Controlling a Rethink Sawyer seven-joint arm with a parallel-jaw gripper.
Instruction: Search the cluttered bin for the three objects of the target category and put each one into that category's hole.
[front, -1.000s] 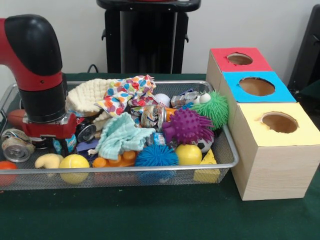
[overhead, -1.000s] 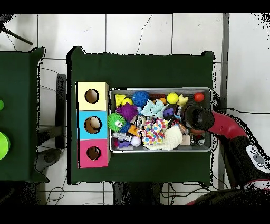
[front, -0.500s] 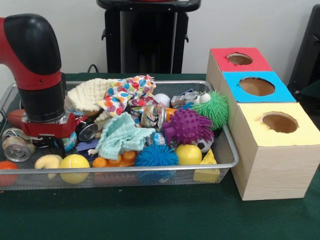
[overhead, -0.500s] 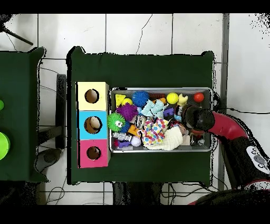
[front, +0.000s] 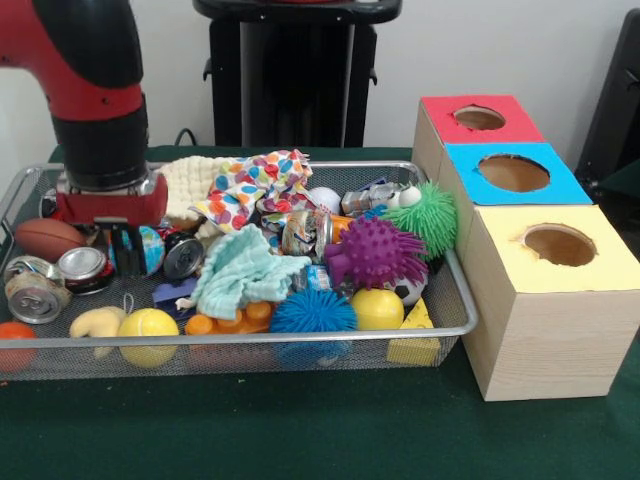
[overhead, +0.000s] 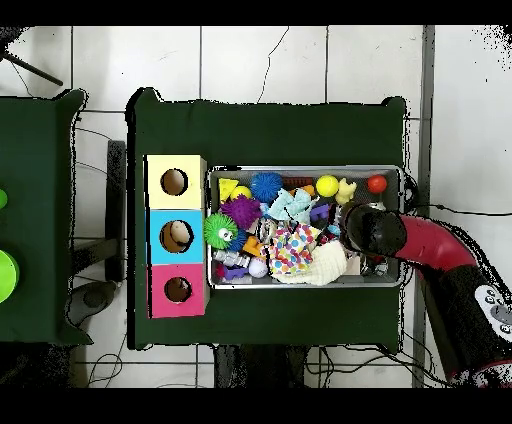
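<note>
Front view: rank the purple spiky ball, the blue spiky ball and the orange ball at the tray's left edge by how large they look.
1. purple spiky ball, largest.
2. blue spiky ball, a little smaller, though nearer the camera.
3. orange ball, smallest; partly cut off by the picture edge, so its full size is unsure.

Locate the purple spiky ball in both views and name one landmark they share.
Front view: purple spiky ball sits right of centre in the bin, beside the green spiky ball.
Overhead view: purple spiky ball lies at the bin's left end.
Shared landmark: the yellow-topped box.
</note>
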